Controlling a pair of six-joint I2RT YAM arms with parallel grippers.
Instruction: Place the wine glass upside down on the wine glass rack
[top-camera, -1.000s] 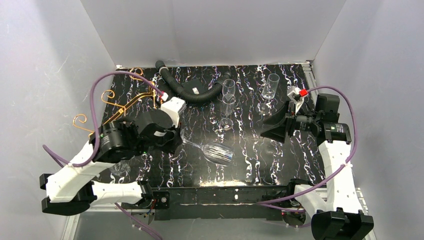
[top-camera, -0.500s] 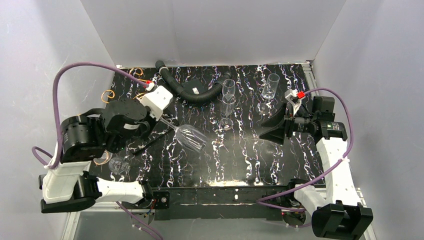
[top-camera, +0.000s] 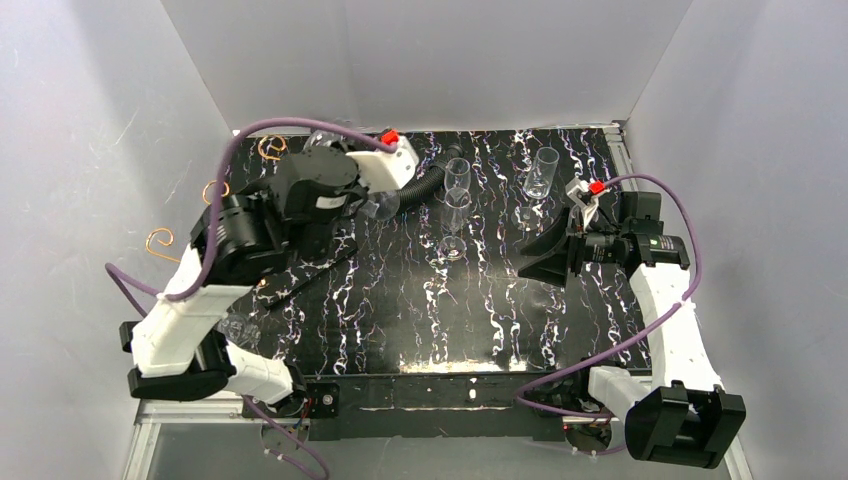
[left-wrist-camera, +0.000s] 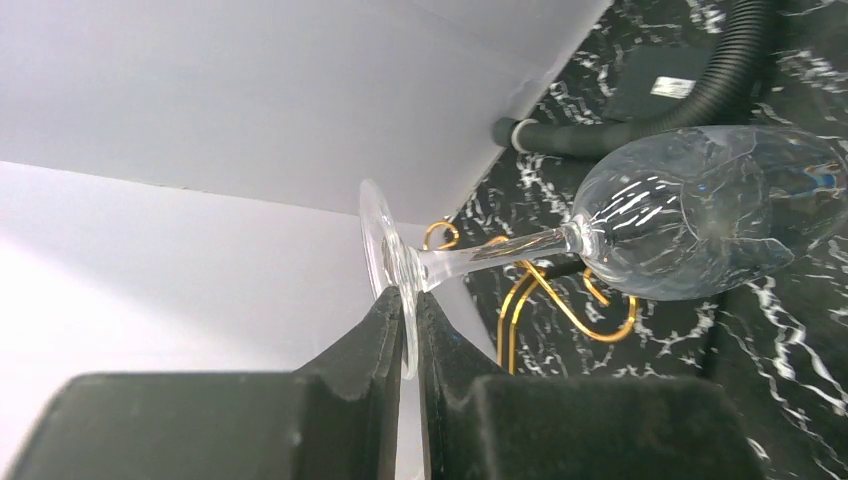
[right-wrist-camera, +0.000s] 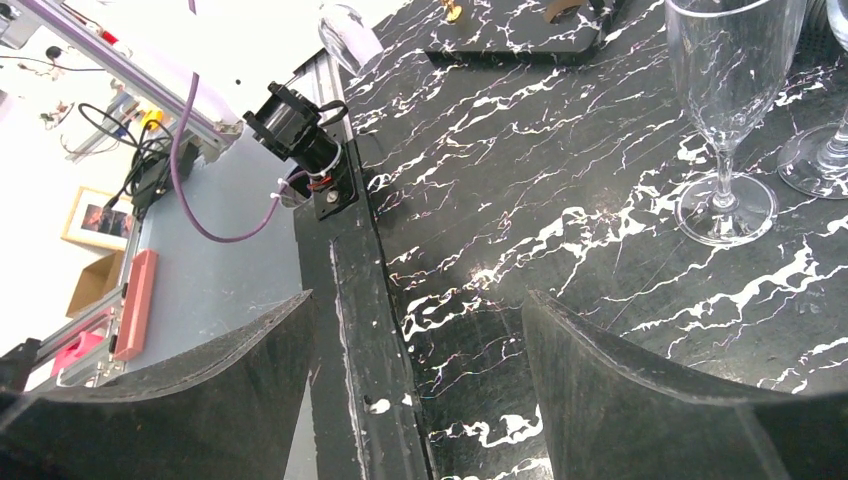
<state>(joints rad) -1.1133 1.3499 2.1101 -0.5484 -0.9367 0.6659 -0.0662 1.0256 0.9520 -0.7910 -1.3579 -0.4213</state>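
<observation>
Since left claw (left-wrist-camera: 408, 315) pinches the wine glass (left-wrist-camera: 690, 210) by its foot, stem presumably free for the wine glass rack (left-wrist-camera: 508, 325), upper left of the table; right claw (right-wrist-camera: 415, 305) spread.

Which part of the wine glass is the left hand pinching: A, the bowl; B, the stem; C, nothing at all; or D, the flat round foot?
D: the left wrist view shows the left hand closed on the foot of the wine glass, stem and bowl free.
</observation>
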